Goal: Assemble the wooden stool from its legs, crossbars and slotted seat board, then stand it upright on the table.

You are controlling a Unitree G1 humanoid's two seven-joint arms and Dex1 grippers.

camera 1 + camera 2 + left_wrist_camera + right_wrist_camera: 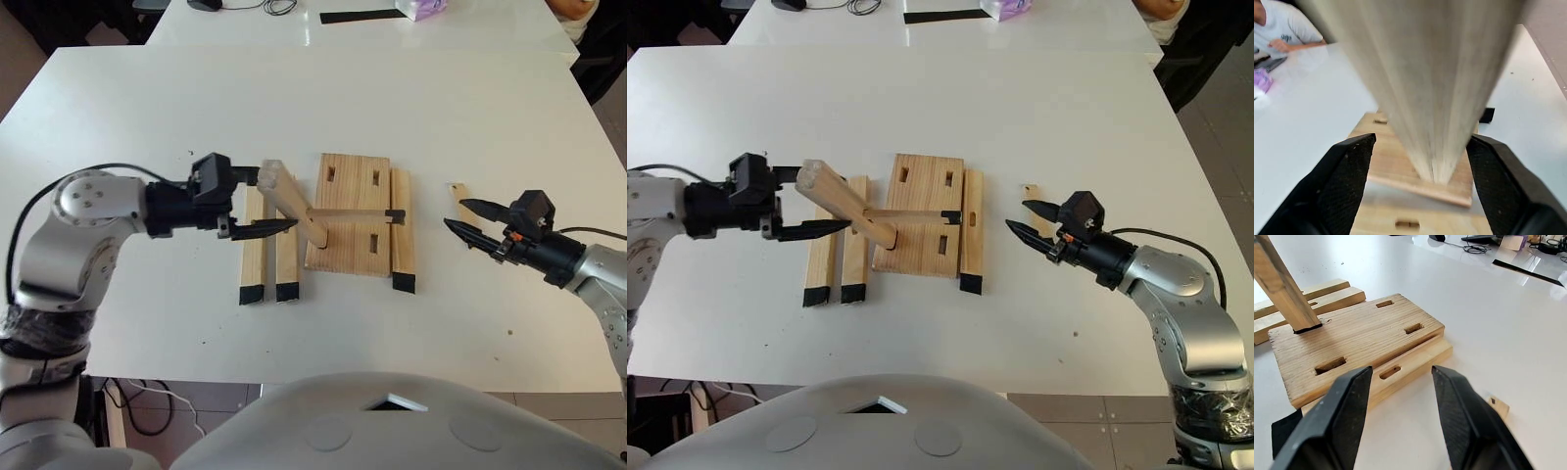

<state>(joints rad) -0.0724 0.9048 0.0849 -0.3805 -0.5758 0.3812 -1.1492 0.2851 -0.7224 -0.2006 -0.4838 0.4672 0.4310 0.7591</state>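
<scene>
The slotted seat board [353, 186] lies flat mid-table. My left gripper [274, 201] is part open around a wooden leg [304, 217] that leans over, its black-tipped lower end [1305, 325] resting on the board's left part. A thin crossbar [358, 213] with a black tip runs from that leg across the board to the right. Two more legs [255, 259] lie side by side left of the board, and one leg [402, 235] lies along its right edge. My right gripper [454, 213] stands open just right of that leg, beside a small wooden piece [458, 191].
The white table [147, 108] has free room behind the parts and at both sides; its front edge is close. A second table at the back carries a black strip [361, 17], cables and a pink item [423, 8].
</scene>
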